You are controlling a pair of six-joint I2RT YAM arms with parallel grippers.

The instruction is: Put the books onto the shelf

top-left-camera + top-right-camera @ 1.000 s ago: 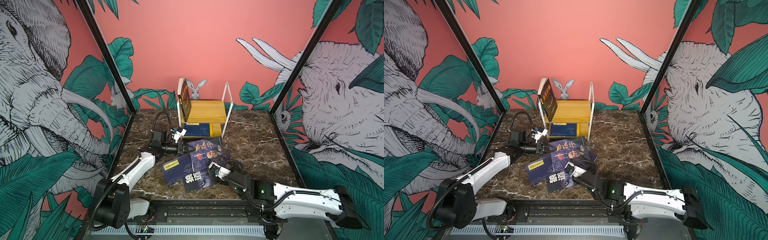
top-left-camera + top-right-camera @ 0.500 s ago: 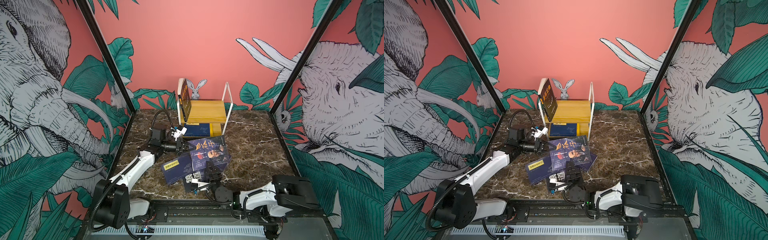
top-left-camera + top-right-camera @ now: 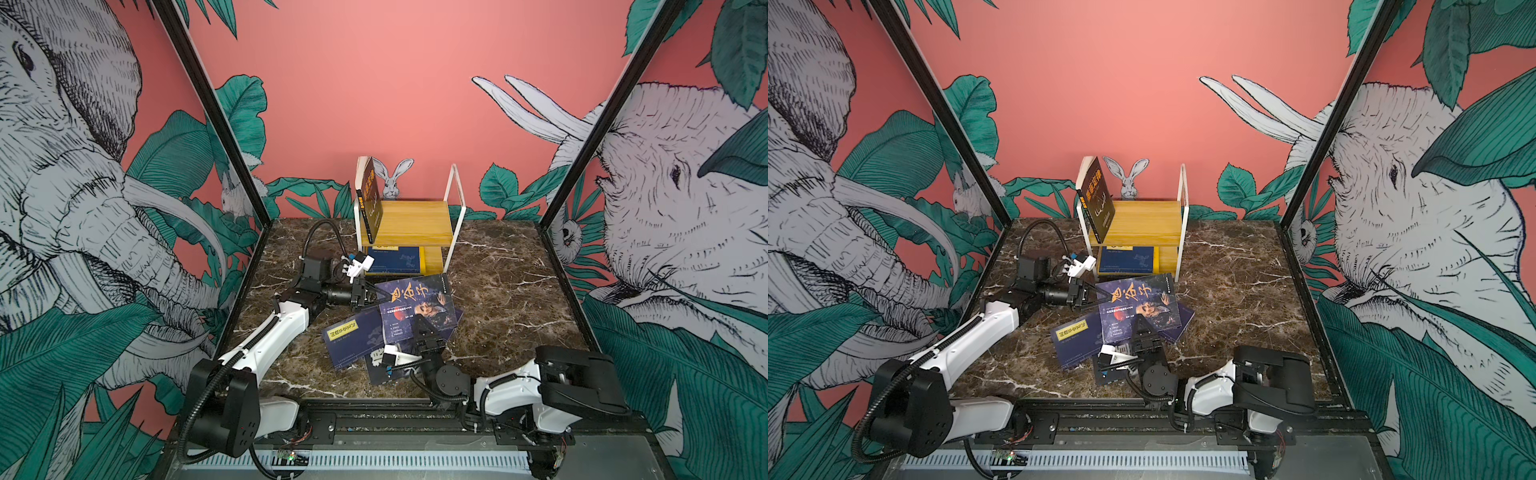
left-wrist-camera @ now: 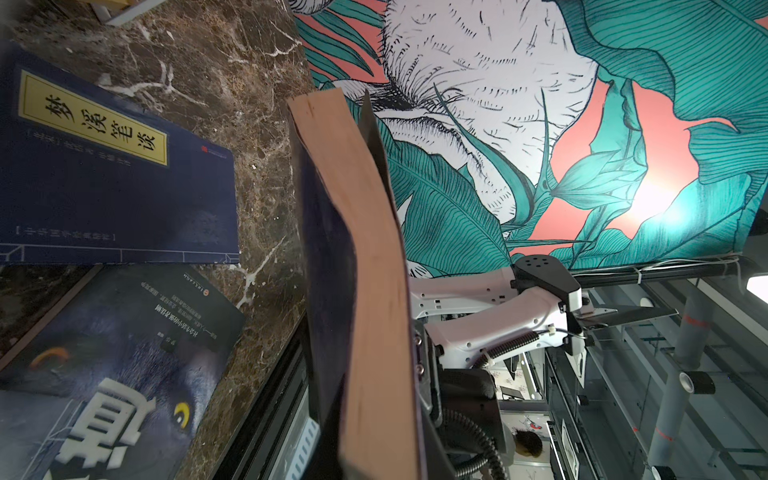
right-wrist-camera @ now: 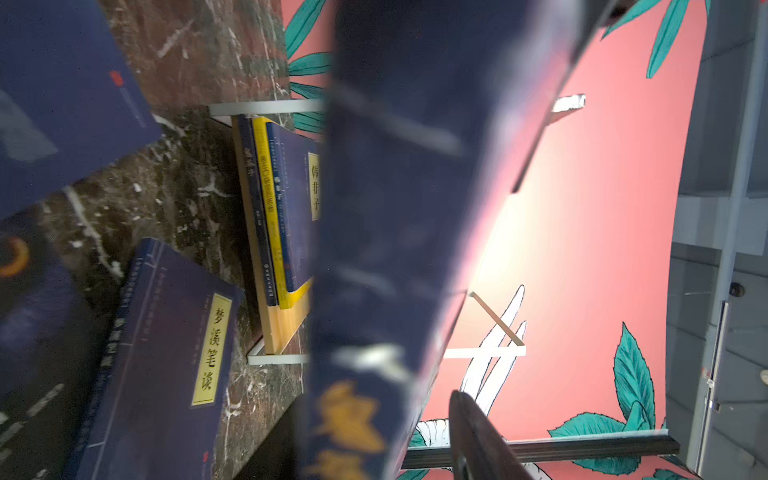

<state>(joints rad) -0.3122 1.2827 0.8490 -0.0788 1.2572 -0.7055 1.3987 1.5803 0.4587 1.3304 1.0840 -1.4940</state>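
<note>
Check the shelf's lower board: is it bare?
No, navy and yellow books lie stacked on the lower board of the shelf.

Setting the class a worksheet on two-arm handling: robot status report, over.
Left gripper: jaws shut on portrait-cover book, raised. Right gripper: jaws straddle its near edge, seemingly unclamped. Shelf: leaning book occupies top board's left end.

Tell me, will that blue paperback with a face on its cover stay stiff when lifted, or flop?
Probably floppy: the paperback visibly curves along its page edge in the left wrist view. It looks fairly thick, so it is likely not very light. Pinched near one corner by the left tool, it may sag or swing.
</note>
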